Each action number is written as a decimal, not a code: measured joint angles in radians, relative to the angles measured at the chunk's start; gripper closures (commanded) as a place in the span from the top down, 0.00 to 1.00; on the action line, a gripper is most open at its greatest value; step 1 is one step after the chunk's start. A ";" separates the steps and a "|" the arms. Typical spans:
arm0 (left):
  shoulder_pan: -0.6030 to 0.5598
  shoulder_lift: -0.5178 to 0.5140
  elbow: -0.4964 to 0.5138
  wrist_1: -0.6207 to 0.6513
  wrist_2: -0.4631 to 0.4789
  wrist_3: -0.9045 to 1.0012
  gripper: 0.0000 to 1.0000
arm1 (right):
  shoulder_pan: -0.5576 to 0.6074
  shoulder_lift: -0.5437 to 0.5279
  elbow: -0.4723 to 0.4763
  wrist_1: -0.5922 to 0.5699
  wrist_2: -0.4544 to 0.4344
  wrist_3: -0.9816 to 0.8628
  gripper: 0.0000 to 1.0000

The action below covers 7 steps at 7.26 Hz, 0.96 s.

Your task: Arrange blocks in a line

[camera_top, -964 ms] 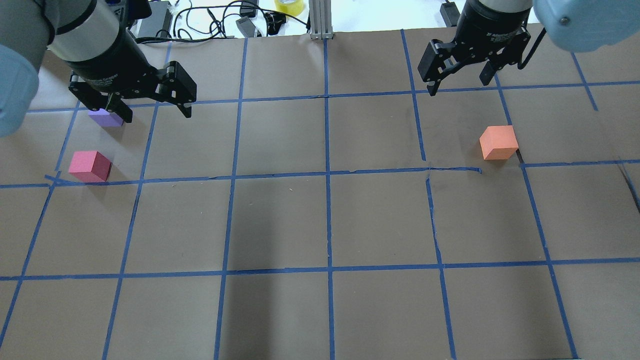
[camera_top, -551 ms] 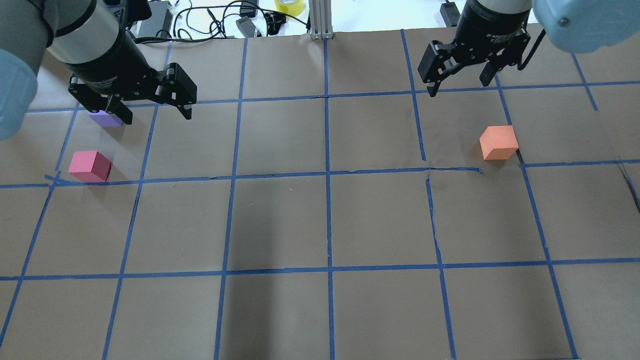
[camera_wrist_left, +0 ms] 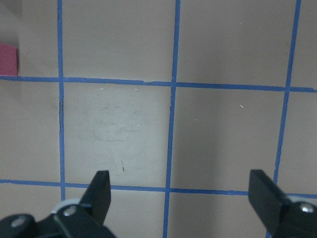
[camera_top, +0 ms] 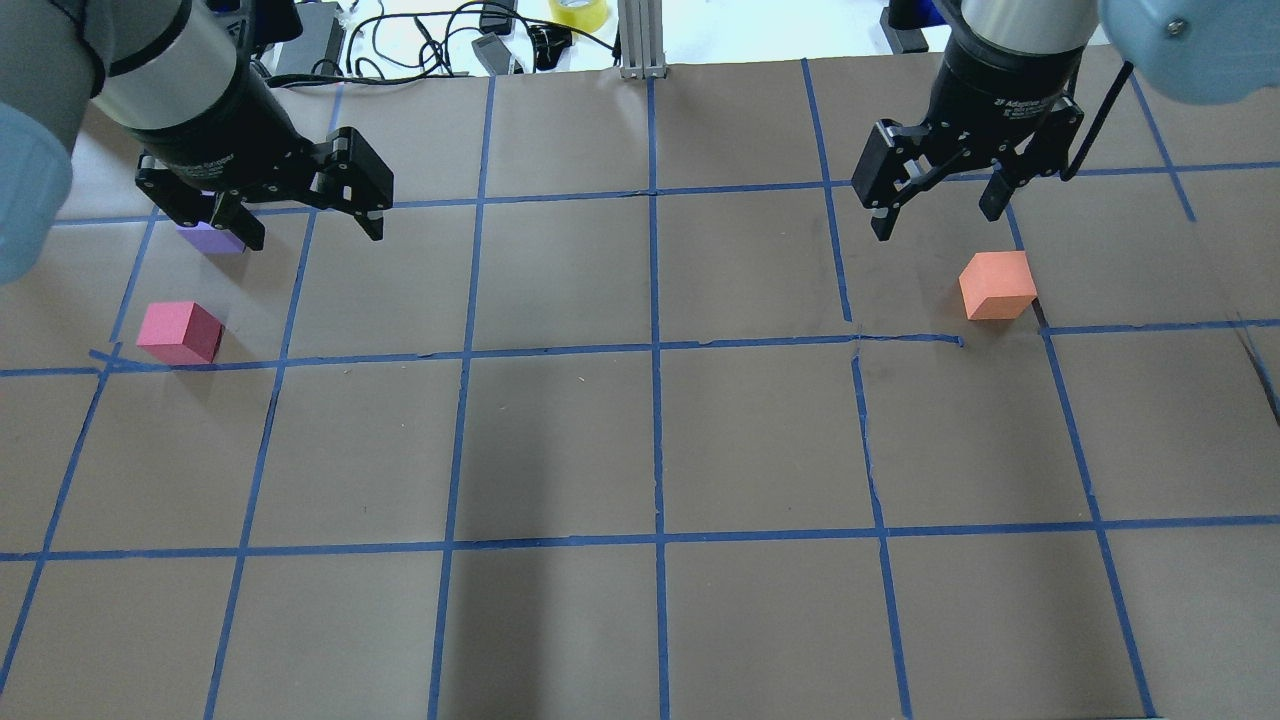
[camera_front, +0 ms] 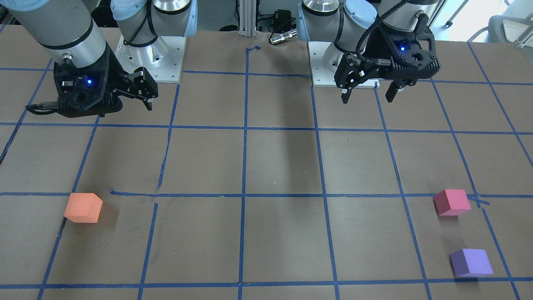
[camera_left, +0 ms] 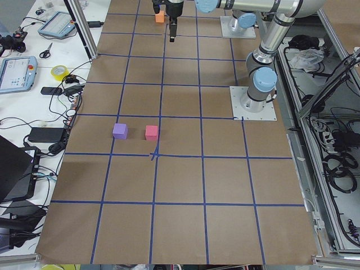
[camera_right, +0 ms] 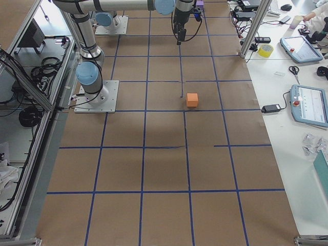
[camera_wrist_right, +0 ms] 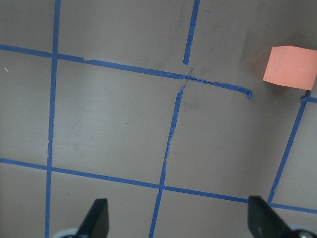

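Note:
The orange block [camera_top: 996,285] sits on the right of the table, also visible in the front view [camera_front: 83,207] and the right wrist view [camera_wrist_right: 290,67]. My right gripper [camera_top: 936,222] is open and empty, a little behind and left of it. The pinkish-red block [camera_top: 180,332] sits at the far left, with only its edge in the left wrist view [camera_wrist_left: 7,58]. The purple block [camera_top: 210,238] lies behind it, partly hidden by my left gripper [camera_top: 312,232], which is open, empty and raised. In the front view the purple block [camera_front: 470,262] stands clear of the left gripper [camera_front: 367,99].
Brown paper with a blue tape grid [camera_top: 655,350] covers the table. An aluminium post [camera_top: 640,40], cables and a yellow tape roll [camera_top: 578,10] lie along the far edge. Tablets and tools lie on the side bench [camera_right: 307,102].
My right gripper has moved nearer to the orange block, still open. My left gripper and all three blocks have stayed put.

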 measured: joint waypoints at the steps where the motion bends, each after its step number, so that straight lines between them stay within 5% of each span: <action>1: 0.000 0.000 0.000 0.001 0.001 0.000 1.00 | -0.007 -0.001 0.006 -0.005 0.000 -0.001 1.00; 7: 0.002 0.000 0.002 0.002 0.003 0.000 1.00 | -0.035 0.010 0.021 -0.078 0.001 -0.006 1.00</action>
